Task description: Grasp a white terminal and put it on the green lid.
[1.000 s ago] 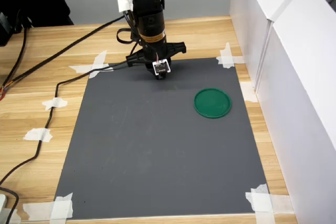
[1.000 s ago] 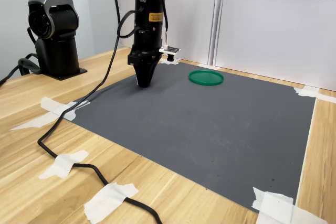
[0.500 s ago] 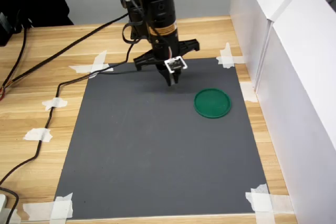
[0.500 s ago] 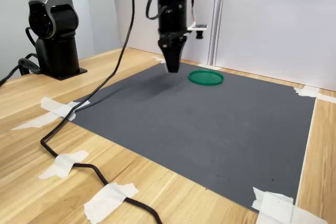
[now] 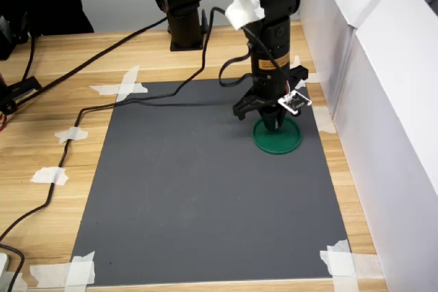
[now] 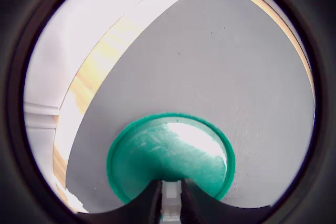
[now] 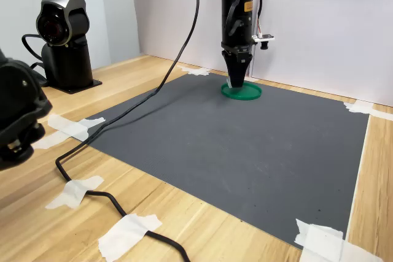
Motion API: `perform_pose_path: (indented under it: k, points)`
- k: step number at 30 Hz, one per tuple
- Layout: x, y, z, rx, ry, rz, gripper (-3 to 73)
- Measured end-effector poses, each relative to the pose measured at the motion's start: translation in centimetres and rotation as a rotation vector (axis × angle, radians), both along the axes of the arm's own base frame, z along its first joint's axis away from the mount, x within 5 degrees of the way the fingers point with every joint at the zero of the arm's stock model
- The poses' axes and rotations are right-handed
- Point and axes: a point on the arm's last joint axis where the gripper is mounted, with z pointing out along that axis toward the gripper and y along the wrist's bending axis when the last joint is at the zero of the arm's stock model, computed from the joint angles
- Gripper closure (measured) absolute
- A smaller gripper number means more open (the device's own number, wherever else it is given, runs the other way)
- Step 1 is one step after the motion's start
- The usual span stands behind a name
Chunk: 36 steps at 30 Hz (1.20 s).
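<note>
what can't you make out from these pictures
- White terminal: only a sliver shows between the end effector fingers in the wrist view; mostly hidden by the fingers in both exterior views.
- Green lid: partly covered by the end effector in the first exterior view.
- Whether the terminal touches the lid: not visible in any view.

Bright even light; glare on green lid [image 6: 173,153]; wrist view vignetted.

The yellow label [image 5: 265,66] on the arm carries print too small to read.
</note>
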Motion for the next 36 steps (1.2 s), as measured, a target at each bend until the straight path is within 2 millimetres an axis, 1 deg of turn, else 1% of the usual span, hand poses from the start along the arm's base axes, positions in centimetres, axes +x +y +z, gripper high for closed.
perform_pose_path:
  k: [4, 7, 9, 13, 15, 18, 20, 22, 24, 25, 28, 32, 33, 36]
  points:
    - [0.1, 0.1, 0.0, -0.004, -0.006, 0.03, 59.2]
    - [0.2, 0.2, 0.0, 0.005, -0.013, 0.034, 54.2]
    - [0.2, 0.3, 0.0, 0.014, -0.012, 0.029, 48.6]
    - [0.2, 0.3, 0.0, 0.023, -0.006, 0.022, 33.5]
    - [0.1, 0.3, 0.3, 0.029, -0.016, 0.022, 26.1]
    - [-0.2, 0.2, 1.9, 0.055, -0.052, 0.02, 18.0]
    - [-0.6, 0.0, 3.7, 0.091, -0.09, 0.013, 15.8]
    - [-1.1, -0.3, 5.6, 0.13, -0.139, 0.006, 15.6]
    - [-1.8, -1.2, 7.6, 0.177, -0.201, -0.019, 17.0]
    - [-2.1, -1.9, 8.3, 0.196, -0.224, -0.04, 18.4]
    - [-3.1, -5.6, 10.0, 0.238, -0.32, -0.142, 27.7]
    - [-5.0, -11.0, 11.6, 0.256, -0.501, -0.275, 47.6]
    - [-5.5, -12.2, 11.5, 0.258, -0.542, -0.313, 52.5]
    - [-8.3, -15.3, 11.5, 0.266, -0.673, -0.413, 65.0]
